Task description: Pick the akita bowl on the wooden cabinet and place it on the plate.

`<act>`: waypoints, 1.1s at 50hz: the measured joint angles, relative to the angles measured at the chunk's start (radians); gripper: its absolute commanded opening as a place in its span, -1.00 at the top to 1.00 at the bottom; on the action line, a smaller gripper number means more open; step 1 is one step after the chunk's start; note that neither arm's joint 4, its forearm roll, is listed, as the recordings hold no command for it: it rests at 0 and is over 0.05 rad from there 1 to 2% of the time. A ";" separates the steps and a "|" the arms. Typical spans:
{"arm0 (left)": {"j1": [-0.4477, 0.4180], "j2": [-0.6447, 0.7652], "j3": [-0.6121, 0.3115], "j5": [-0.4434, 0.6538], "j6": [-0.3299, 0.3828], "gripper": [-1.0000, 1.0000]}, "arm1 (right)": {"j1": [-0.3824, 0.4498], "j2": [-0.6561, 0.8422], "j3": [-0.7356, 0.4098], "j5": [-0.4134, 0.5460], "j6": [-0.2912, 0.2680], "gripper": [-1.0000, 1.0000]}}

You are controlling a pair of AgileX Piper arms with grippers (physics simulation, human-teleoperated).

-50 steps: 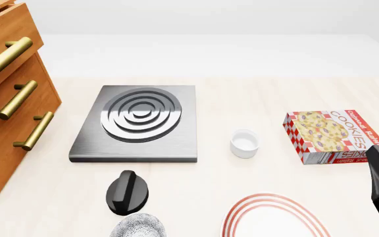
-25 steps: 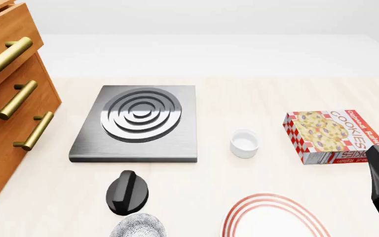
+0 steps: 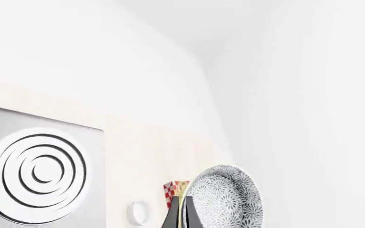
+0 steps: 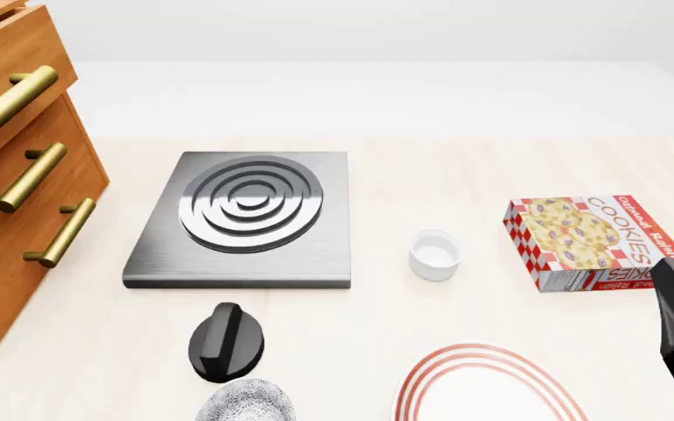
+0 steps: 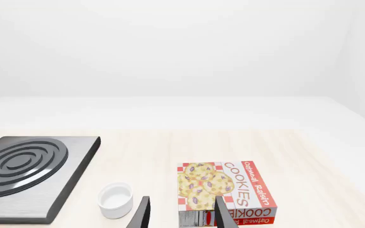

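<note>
Nothing moves: left claw grips the akita bowl at the near edge; right claw idles, half-spread. Next comes a rightward carry to the plate.

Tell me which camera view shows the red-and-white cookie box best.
The front view: the whole red-and-white cookie box lies flat on the table, its full printed top visible, right of the small white cup. The right wrist view shows most of it, cropped below and partly behind the end-effector fingers. The left wrist view catches only a corner.
</note>
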 measured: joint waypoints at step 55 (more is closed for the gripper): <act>-0.137 0.033 0.038 0.073 0.126 1.00 | 0.000 0.000 0.000 0.000 0.000 -1.00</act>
